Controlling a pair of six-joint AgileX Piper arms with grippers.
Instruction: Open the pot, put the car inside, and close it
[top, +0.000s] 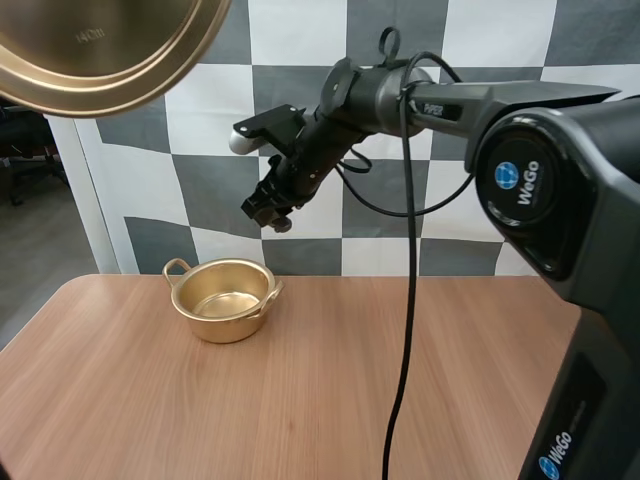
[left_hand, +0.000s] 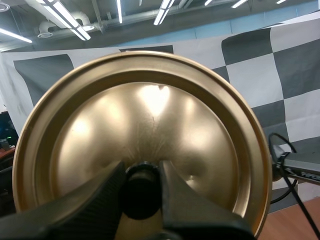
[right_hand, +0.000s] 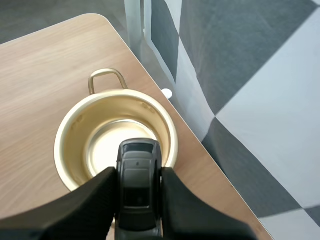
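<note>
- The car (right_hand: 136, 195), a small dark grey toy, is clamped by its sides between the two fingers of the right claw (right_hand: 138, 172), nose pointing away from the wrist.
- It hangs in the air right over the pot (right_hand: 65, 130), above the rim nearest the claw.
- From the high view, the right claw (top: 265, 208) sits well above the pot (top: 222, 298), a little to its right, and tilts down towards it.
- The pot is a gold-coloured one with two loop handles. It stands upright and open, its shiny bottom showing.
- It rests on the far left part of the surface (top: 330, 380), close to the far edge.
- The lid (left_hand: 140, 130) is off and held high at the far left (top: 110, 50), well apart from the pot.
- The left claw (left_hand: 142, 175) is closed on the lid's black knob (left_hand: 141, 192), one finger on each side.
- The right arm (top: 560, 200) rises at the near right and reaches leftwards across the surface.
- The surface is pale brown wood with a fine lengthwise grain and a rounded far left corner (right_hand: 92, 20).
- Just past that corner stands a white upright post (top: 90, 200), and beyond the left edge there is grey floor (top: 40, 240).
</note>
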